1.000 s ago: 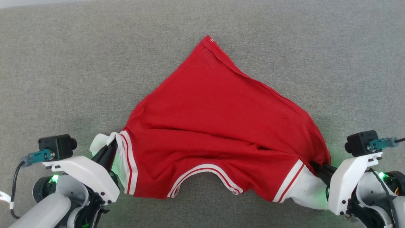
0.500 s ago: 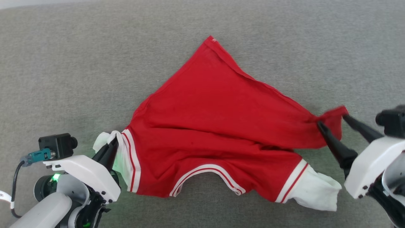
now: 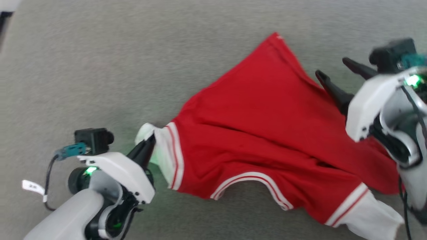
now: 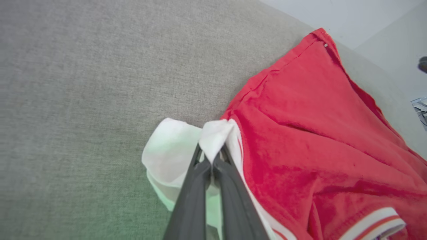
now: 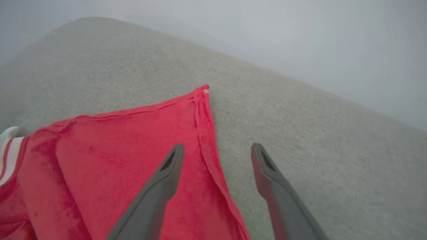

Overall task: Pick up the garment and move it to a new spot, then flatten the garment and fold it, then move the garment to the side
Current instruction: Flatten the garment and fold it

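Seen from the head, the garment (image 3: 267, 133) lay spread on the grey cloth surface (image 3: 100, 66), one red corner pointing away. The left wrist view showed the left gripper (image 4: 210, 161) with jaws closed on the white sleeve end (image 4: 166, 150). In the right wrist view, the right gripper (image 5: 217, 148) stood over the garment's red edge, jaws wide apart, holding nothing

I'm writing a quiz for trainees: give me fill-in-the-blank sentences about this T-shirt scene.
The left gripper is shut on a ____ sleeve end of the T-shirt.
The right gripper is ____, holding nothing.
The T-shirt lies on a ____ fabric surface.
Missing words: white; open; grey.
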Controlling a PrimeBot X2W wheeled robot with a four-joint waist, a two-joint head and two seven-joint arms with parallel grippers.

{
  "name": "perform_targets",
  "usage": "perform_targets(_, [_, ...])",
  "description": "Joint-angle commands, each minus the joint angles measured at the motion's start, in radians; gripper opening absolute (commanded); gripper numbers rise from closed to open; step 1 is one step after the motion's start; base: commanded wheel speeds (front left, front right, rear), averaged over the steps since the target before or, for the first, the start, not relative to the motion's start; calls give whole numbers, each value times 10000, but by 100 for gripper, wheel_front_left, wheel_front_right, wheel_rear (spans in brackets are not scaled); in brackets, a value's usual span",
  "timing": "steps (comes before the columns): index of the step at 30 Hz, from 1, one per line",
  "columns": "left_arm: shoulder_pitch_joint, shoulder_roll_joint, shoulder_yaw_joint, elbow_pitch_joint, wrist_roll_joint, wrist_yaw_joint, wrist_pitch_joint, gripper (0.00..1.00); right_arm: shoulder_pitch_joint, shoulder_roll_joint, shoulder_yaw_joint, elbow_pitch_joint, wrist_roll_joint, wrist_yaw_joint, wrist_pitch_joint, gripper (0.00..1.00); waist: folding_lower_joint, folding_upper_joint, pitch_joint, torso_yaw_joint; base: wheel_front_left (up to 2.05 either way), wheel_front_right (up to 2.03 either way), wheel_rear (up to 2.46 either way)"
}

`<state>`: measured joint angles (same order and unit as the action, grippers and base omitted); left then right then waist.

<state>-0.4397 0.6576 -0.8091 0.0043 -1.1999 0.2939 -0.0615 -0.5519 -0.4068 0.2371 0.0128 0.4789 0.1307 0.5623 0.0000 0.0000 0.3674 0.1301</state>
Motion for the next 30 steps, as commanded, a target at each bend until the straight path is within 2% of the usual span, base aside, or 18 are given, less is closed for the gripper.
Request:
perform_targets(1, [-165,-88,-26,84,66,-80,20,0,-284,-13,115,282,130,1,-84,100,0,0,80,417,0,0,0])
perform_targets(10, [-758,-967,-528,815,290,-681,149,0,-2639,-558,1776,3727,672,0,-56,100,0,0,130,1609,0,0,0])
perform_targets(14, [-937,-1245,-627,1167,288,-932,140,0,-3352,-669,2560,5057,1001,0,345,100,0,0,196,1989,0,0,0])
perform_targets(17, [-982,-1420,-685,1423,284,-1111,94,0,-3759,-723,3355,6001,1200,0,947,100,0,0,236,2173,0,0,0])
perform_targets(19, [-1059,-1495,-702,1658,247,-1254,69,0,-3863,-674,4201,6894,1539,1,1938,100,0,0,258,2272,0,0,0])
perform_targets(21, [-1083,-1558,-712,1786,221,-1325,54,0,-3838,-691,4790,7324,1803,15,2701,100,0,0,255,2311,0,0,0])
perform_targets(24, [-1130,-1617,-713,1925,201,-1393,54,0,-3945,-746,5123,7631,2036,15,3147,99,0,0,245,2315,0,0,0])
perform_targets(25, [-1163,-1621,-704,1988,197,-1429,58,0,-4026,-756,5289,7698,2160,14,3271,30,0,0,233,2299,0,0,0])
perform_targets(26, [-1185,-1607,-692,2044,184,-1458,69,0,-4160,-783,5355,7699,2235,14,3238,0,0,0,217,2261,0,0,0])
perform_targets(30, [-1384,-1453,-635,2216,240,-1536,157,0,-4908,-884,5365,7532,2350,-3,2106,0,0,0,132,2019,0,0,0])
